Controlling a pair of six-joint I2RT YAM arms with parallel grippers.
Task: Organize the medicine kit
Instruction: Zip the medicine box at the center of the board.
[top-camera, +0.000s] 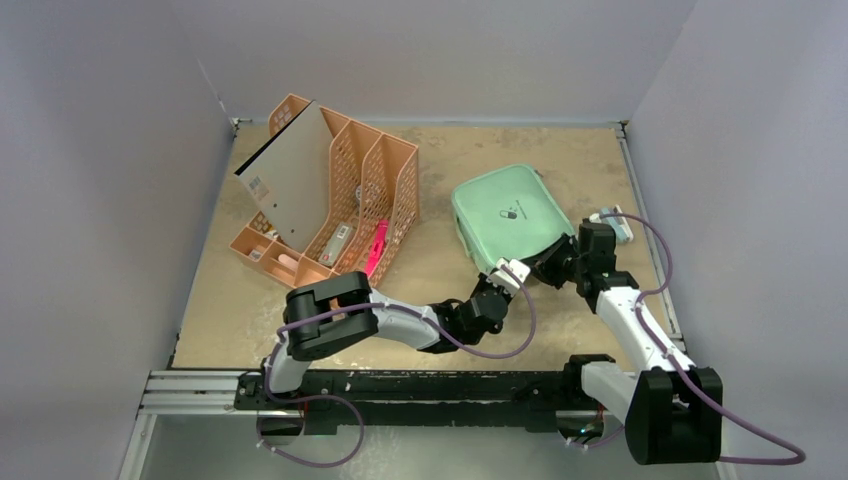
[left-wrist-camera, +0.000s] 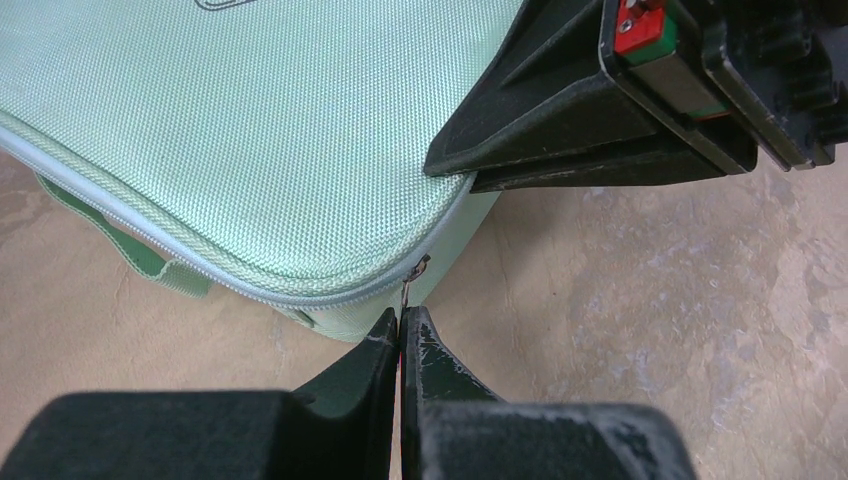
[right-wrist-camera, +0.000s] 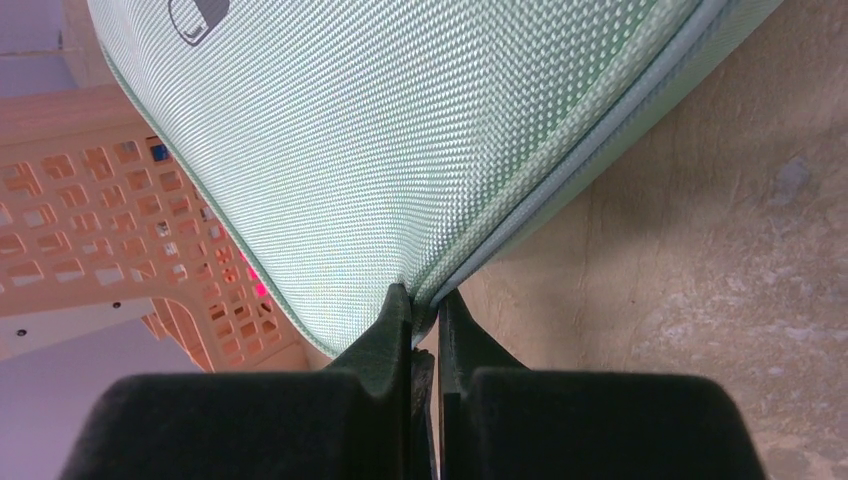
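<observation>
A mottled tan surface is enclosed by pale grey walls. The medicine kit, mint-green, woven and zipper-edged, is laid right of centre. Its zipper pull is pinched by the left claw, and its near-right edge is clamped in the right claw.

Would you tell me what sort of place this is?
Probably a robotics lab test cell: plain white walls box in a tan table, two robot arms bolt to a metal rail, and the mint-green medicine kit and orange file rack look like staged props.
</observation>
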